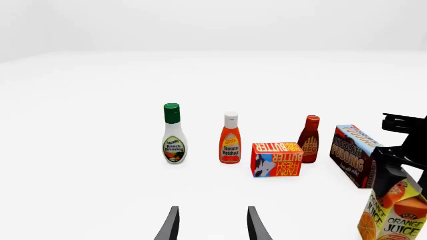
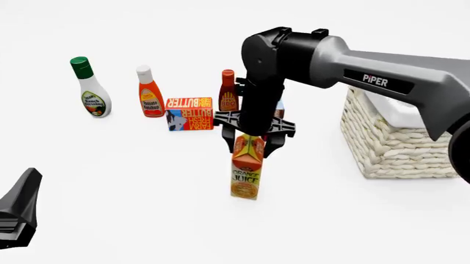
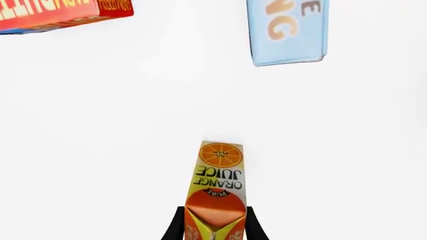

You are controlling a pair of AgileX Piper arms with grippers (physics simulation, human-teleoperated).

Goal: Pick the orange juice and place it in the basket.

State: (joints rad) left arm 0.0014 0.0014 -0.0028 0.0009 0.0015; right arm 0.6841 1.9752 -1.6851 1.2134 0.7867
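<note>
The orange juice is a tall orange and yellow-green carton, upright near the middle of the table. My right gripper comes down from above onto its gable top. In the right wrist view the orange juice fills the gap of the right gripper, with both fingers against its sides. The carton also shows in the left wrist view. The basket, cream wicker with a white liner, stands to the carton's right. My left gripper is open and empty, low at the near left.
Behind the carton stand a ranch dressing bottle, a ketchup bottle, a butter box and a BBQ sauce bottle. A chocolate pudding box sits just behind the right gripper, mostly hidden by the arm in the front view.
</note>
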